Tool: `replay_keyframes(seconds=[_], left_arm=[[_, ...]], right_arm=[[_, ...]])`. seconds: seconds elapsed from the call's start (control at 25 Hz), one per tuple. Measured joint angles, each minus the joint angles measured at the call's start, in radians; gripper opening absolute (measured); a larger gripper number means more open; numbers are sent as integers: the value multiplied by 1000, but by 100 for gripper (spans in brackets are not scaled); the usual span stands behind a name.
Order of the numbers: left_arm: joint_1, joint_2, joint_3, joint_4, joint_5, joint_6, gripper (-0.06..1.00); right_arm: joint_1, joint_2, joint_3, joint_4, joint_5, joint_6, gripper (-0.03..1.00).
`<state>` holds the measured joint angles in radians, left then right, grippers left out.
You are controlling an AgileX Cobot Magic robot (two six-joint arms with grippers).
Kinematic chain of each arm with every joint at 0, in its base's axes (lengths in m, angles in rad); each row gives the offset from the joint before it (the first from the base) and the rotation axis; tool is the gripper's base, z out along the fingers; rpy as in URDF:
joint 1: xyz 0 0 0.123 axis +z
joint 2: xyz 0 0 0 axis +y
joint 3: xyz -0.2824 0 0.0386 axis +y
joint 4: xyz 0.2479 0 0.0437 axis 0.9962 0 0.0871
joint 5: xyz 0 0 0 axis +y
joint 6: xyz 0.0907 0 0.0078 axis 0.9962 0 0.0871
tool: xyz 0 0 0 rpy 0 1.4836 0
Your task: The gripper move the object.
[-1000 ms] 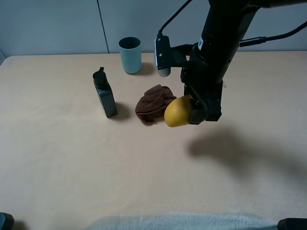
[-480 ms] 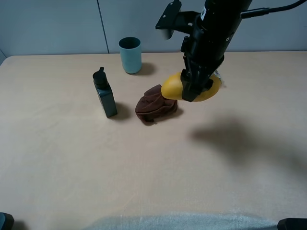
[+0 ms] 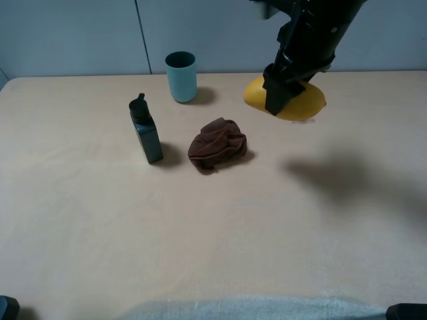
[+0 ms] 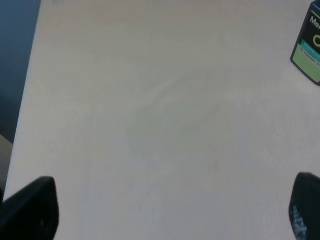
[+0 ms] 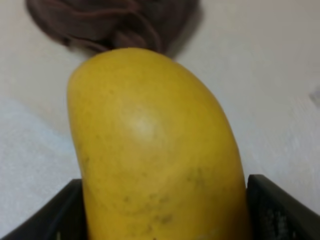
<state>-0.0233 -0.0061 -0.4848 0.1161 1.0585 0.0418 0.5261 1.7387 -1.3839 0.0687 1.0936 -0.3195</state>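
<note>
Pinched by the right pincer (image 3: pixel 279 99) above the worktop (image 3: pixel 200 233) at the frame's upper right, the mango (image 3: pixel 303 105) could be dropped if its smooth rounded skin is allowed to slip.

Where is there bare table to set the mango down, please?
The near half of the table, in front of the bottle and brown cloth, is bare, as is most of the right side past the cloth. Crowding is only among cup, bottle and cloth.
</note>
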Motion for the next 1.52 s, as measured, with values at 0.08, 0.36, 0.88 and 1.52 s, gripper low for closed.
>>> replay_keyframes(seconds=[0.08,0.36,0.88,1.52], left_arm=[[0,0,0,0,0,0,93],[0,0,0,0,0,1,93],[0,0,0,0,0,1,93],[0,0,0,0,0,2,93]], right_arm=[[-24,0,0,-1,0,30,48],[-131,0,0,-1,-24,167,48],[-297,0,-1,-15,-133,234,48],[-433,90,-1,-16,-326,264,47]])
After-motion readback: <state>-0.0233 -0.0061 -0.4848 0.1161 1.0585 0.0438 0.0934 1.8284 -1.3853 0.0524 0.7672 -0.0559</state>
